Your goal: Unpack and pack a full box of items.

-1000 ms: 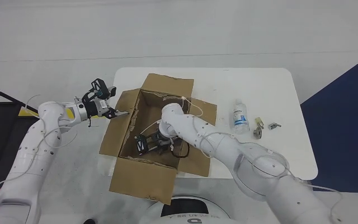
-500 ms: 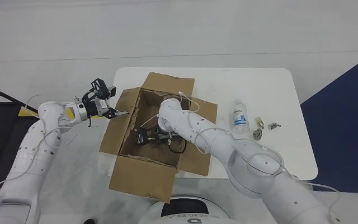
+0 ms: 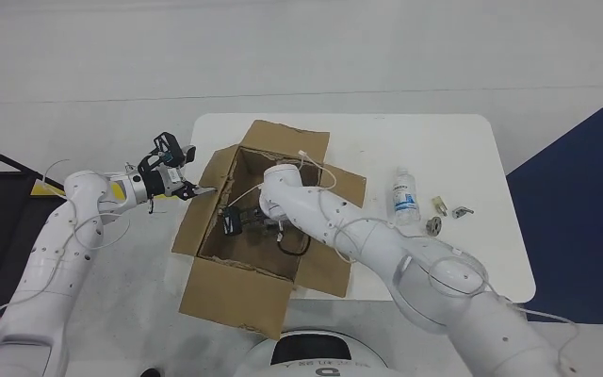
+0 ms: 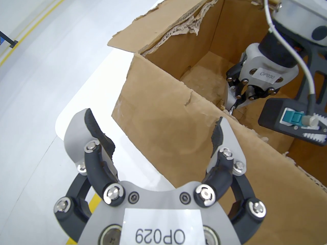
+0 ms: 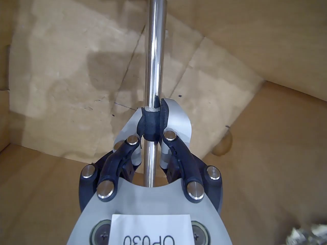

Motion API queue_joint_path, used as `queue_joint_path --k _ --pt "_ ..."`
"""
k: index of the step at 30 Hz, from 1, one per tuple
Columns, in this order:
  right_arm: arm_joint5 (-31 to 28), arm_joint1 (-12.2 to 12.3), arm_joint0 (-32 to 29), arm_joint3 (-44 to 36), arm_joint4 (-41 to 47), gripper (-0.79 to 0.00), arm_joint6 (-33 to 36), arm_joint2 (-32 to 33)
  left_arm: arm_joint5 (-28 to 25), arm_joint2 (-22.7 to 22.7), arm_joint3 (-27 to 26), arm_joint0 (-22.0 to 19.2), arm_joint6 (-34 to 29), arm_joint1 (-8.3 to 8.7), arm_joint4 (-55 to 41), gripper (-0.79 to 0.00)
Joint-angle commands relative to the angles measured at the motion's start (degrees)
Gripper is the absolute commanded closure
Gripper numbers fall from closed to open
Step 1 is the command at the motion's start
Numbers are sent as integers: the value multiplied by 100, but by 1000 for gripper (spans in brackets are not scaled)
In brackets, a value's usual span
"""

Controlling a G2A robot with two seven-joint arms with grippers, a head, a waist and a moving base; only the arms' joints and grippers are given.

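The right gripper point(image 5: 153, 119) is clamped on a shiny metal rod point(image 5: 156, 52) deep inside the cardboard box point(image 3: 283, 141). Over the last second it has slid from the box's 6 o'clock side toward 12 o'clock. The pick looks secure, but the lift-out has not yet happened. The left gripper point(image 4: 154, 126), fingers spread and empty, has held outside the box's 9 o'clock flap. A bottle point(image 3: 403, 196) and small metal parts point(image 3: 435, 224) lie on the table point(image 3: 452, 141) at 3 o'clock.

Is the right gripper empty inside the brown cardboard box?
No, the right gripper is clamped on a shiny cylindrical metal rod inside the brown cardboard box.
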Motion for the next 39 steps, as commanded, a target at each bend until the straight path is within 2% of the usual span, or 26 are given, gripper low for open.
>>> queue_joint_path --k 1,6,10,15,22,27,30,32,35,39 --pt "194 122 -90 -524 -136 0 331 93 0 0 0 0 0 0 0 -785" --pt "718 505 -527 -2006 -657 0 1319 405 0 0 0 0 0 0 0 -785" --pt "859 811 -1005 -3134 -1088 0 2076 684 0 0 0 0 0 0 0 -785" --pt "1061 1181 -1508 -4229 -1637 0 2366 1105 0 0 0 0 0 0 0 -785" --pt "976 1620 -2338 -5984 -2809 0 1907 1744 0 0 0 0 0 0 0 -785" --pt "1584 1820 -3045 -6753 -3857 0 1323 2173 0 0 0 0 0 0 0 -785" --pt "2066 1951 -3655 -7162 -4230 0 1046 2656 0 0 0 0 0 0 0 -785" --pt "2301 2051 -4162 -7474 -4324 0 910 3123 0 0 0 0 0 0 0 -785" --pt "2540 2172 -4948 -7839 -3980 0 553 3883 0 0 0 0 0 0 0 -785" --pt "2433 2202 -5103 -7855 -3864 0 473 4043 0 0 0 0 0 0 0 -785"
